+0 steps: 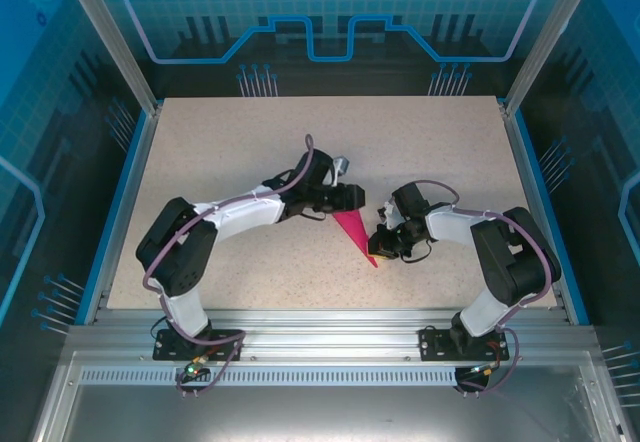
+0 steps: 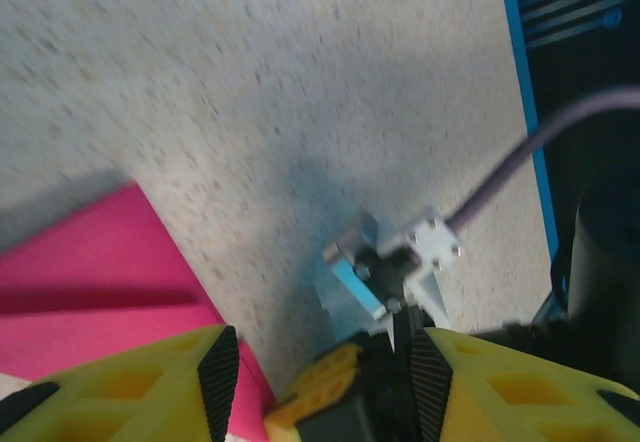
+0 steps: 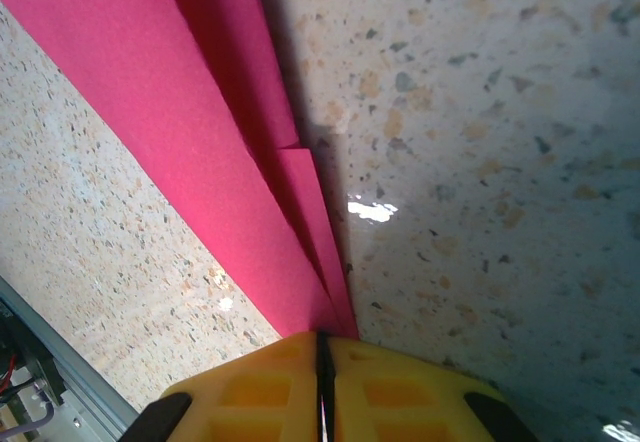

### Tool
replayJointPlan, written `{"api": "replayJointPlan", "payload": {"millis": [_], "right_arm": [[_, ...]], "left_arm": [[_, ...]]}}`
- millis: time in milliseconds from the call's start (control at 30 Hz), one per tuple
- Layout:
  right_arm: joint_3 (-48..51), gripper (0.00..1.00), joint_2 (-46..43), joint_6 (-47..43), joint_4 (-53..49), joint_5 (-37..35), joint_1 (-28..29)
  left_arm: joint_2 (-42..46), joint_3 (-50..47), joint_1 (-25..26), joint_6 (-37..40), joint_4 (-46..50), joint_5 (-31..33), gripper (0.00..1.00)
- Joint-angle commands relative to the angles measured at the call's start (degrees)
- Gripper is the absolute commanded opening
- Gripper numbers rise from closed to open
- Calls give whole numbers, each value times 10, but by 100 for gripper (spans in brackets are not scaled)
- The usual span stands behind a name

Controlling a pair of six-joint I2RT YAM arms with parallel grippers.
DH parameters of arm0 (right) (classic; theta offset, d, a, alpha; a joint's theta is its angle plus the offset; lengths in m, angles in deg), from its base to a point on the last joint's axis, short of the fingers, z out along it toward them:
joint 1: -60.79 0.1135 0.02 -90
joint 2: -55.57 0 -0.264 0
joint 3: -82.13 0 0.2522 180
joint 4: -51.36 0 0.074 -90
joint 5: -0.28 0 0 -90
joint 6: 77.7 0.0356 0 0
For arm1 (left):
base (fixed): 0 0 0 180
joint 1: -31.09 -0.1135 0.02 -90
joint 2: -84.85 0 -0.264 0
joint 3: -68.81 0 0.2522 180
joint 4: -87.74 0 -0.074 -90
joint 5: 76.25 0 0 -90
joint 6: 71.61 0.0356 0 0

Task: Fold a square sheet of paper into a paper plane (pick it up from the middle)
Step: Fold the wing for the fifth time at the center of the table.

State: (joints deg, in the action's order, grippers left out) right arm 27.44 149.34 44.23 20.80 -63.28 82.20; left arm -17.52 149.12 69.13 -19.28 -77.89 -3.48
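Note:
The magenta-pink paper plane (image 1: 352, 232) lies mid-table as a slim folded dart, its point toward the near edge. My right gripper (image 1: 379, 246) sits at the right side of the point. In the right wrist view its yellow fingers (image 3: 322, 340) are pressed together where the paper's folded layers (image 3: 200, 132) converge. My left gripper (image 1: 349, 200) hovers at the dart's wide far end. Its jaws (image 2: 325, 387) stand apart with no paper between them, and the pink paper (image 2: 100, 292) lies beside and under the left finger.
The speckled tabletop (image 1: 230, 152) has a blue rim and dark, blue-patterned walls on the left, right and back. The right arm's metal wrist bracket (image 2: 395, 262) and cable (image 2: 520, 162) sit close in front of the left gripper. An aluminium rail (image 1: 330, 327) runs along the near edge.

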Motion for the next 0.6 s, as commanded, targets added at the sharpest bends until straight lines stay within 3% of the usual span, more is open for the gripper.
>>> {"api": "replayJointPlan", "payload": {"millis": [0,567], "right_arm": [[25,11,37,-8,-10,-61,11],[21,15,-39,0,-3,-33,13]], "left_arm": [[-22,-7,22,-17,18,10,51],[-119,6,38,-31,2,4,44]]}}
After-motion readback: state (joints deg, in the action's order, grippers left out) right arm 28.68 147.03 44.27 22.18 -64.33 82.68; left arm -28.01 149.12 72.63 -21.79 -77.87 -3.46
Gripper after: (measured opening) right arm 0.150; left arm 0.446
